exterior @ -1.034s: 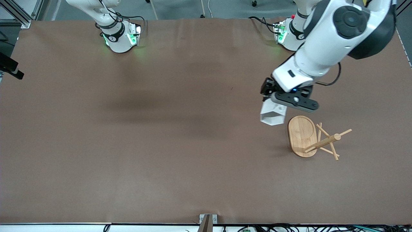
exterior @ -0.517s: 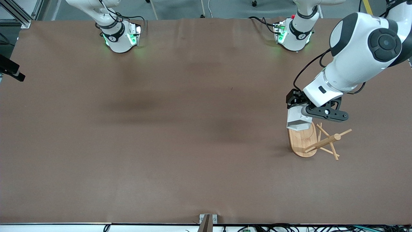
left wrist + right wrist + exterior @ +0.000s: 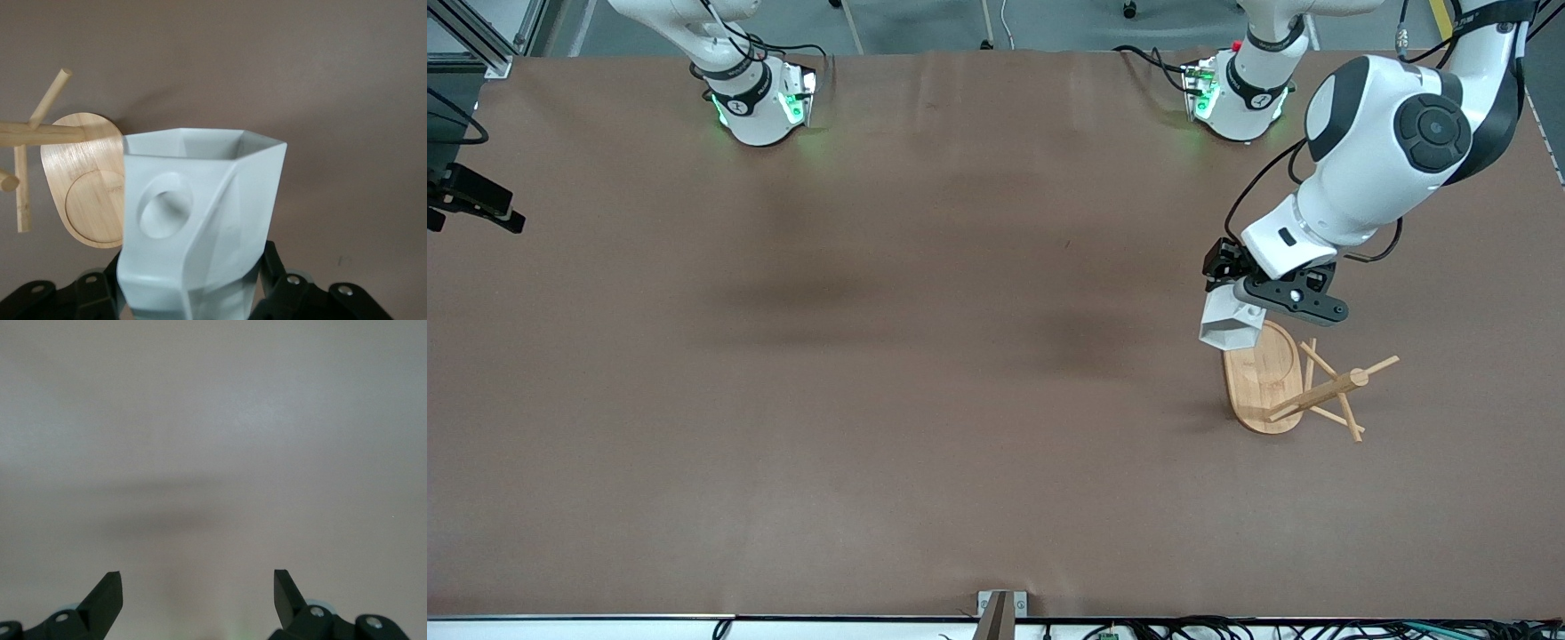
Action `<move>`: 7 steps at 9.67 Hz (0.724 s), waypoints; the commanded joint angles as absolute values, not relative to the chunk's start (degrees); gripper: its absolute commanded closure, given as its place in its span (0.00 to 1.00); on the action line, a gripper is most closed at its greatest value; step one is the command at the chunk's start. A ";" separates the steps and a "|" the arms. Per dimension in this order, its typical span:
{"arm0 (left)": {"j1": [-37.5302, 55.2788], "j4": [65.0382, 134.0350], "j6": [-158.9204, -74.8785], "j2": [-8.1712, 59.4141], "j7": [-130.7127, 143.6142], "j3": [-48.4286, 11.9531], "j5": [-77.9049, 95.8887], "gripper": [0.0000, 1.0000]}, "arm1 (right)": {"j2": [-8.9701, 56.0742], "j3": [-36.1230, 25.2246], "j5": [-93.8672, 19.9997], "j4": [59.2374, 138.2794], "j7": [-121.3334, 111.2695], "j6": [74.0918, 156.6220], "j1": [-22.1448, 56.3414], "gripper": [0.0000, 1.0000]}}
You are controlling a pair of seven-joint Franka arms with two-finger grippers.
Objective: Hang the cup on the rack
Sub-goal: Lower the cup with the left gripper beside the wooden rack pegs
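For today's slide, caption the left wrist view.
Left gripper holds the white cup above the bamboo rack.

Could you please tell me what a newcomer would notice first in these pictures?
The left gripper holds a white cup in the air over the edge of the rack, a bamboo mug tree at the left arm's end of the table. The right gripper waits with jaws open.

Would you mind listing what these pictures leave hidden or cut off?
- Left wrist view: the left gripper fingertips, covered by the cup they grip; rack post cut off by the edge.
- Front view: the cup's handle, hidden under the gripper.
- Right wrist view: right gripper, open over bare table.
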State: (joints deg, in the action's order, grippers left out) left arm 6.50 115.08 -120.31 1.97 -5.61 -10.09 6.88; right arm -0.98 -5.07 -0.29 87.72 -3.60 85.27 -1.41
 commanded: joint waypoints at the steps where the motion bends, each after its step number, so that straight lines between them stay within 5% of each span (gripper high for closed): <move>1: 6.94 118.30 -123.13 2.98 -9.05 -9.05 7.91 1.00 | -2.73 -1.26 0.88 89.65 -2.64 85.87 -5.34 0.00; 7: 7.03 116.46 -124.28 5.53 -14.40 -6.25 7.74 1.00 | -2.81 -0.70 0.62 89.03 -2.37 85.43 -5.19 0.00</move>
State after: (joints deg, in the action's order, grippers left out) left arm 6.49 116.81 -123.62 3.65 -12.38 -7.28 6.88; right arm -1.30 -1.81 -0.09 87.77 -3.22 85.18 -4.14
